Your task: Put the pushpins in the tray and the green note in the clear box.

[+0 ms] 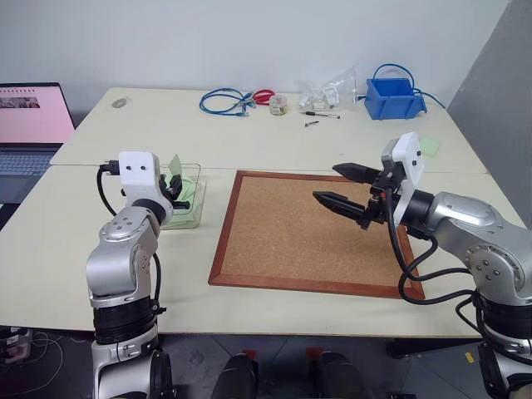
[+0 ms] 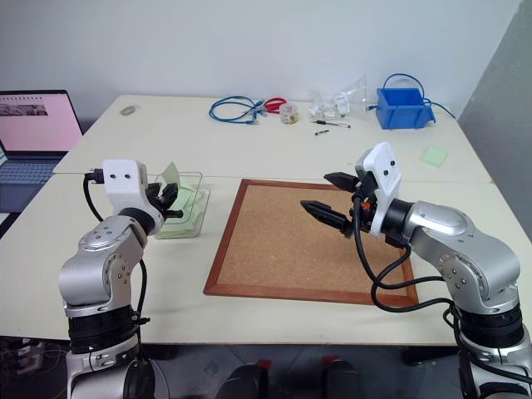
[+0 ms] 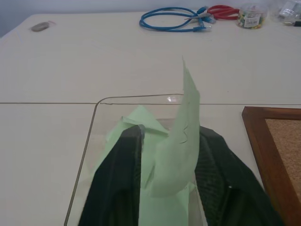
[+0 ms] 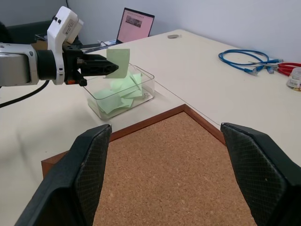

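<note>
The cork board (image 1: 312, 233) lies nearest, by the table's (image 2: 249, 324) front edge at its middle, its brown frame square to that edge. Over the board's right half hangs the right gripper (image 1: 349, 187), its two black fingers spread wide with nothing between them. Just off the board's far left corner sits the clear box (image 4: 120, 94) with several pale green papers lying loose in it. The left gripper (image 2: 172, 199) is above the box, and the green note (image 4: 117, 63) stands upright between its fingers; they seem parted some way around the paper, though whether they actually pinch it is hard to judge. Farther back, near the table's far edge, lie a blue cable (image 1: 223, 101), a small round jar (image 1: 278, 105) and, towards the far right corner, a blue bin (image 1: 395, 98)
</note>
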